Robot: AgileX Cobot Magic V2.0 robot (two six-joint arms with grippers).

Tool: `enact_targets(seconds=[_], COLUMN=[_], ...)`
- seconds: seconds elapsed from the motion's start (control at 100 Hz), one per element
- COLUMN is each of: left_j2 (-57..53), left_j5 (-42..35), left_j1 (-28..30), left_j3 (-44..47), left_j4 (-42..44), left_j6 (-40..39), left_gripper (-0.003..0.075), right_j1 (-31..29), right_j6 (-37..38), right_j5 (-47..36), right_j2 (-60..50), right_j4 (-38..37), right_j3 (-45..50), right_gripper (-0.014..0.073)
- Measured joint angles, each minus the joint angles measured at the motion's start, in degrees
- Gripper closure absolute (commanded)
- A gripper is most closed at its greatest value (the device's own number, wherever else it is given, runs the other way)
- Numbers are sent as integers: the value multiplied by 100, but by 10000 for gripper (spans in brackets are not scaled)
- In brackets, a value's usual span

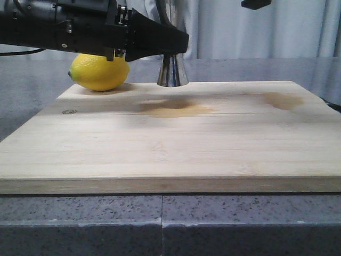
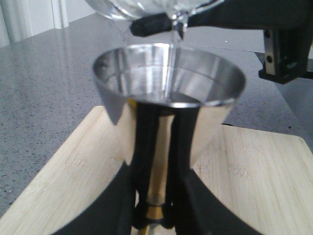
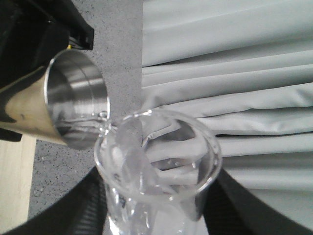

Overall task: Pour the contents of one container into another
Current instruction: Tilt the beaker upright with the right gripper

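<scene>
A steel measuring cup point(image 2: 168, 93) has my left gripper point(image 2: 165, 115) shut on its narrow waist. In the front view its lower cone point(image 1: 172, 72) shows under the black left gripper point(image 1: 160, 40), at the far edge of the wooden board point(image 1: 170, 138). My right gripper point(image 3: 156, 218) is shut on a clear glass beaker point(image 3: 156, 166), tilted with its spout over the steel cup point(image 3: 73, 98). A thin stream of clear water point(image 2: 174, 34) falls from the beaker point(image 2: 142, 7) into the cup. Only a bit of the right arm point(image 1: 256, 4) shows in the front view.
A yellow lemon point(image 1: 99, 72) lies on the board's far left corner, just behind the left arm. Two brownish stains point(image 1: 176, 108) mark the board. Grey speckled counter point(image 1: 160, 224) surrounds it, with pale curtains point(image 3: 234, 73) behind.
</scene>
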Motion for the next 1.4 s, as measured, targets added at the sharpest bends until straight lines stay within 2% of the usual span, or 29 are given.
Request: enact_targets(seconds=[0.39, 0.78, 1.2, 1.4], left_j2=[0, 0, 0, 0], left_j5=[0, 0, 0, 0], left_j1=[0, 0, 0, 0], left_j3=[0, 0, 0, 0], left_j4=[0, 0, 0, 0], left_j6=[0, 0, 0, 0], left_gripper=[722, 722, 722, 722], right_j1=[0, 0, 0, -111], right_j6=[0, 0, 0, 0], right_j5=[0, 0, 228, 447], right_j2=[0, 0, 0, 0], right_j4=[-254, -207, 1806, 3380], right_j3=[0, 0, 0, 0], right_gripper=[315, 315, 315, 315])
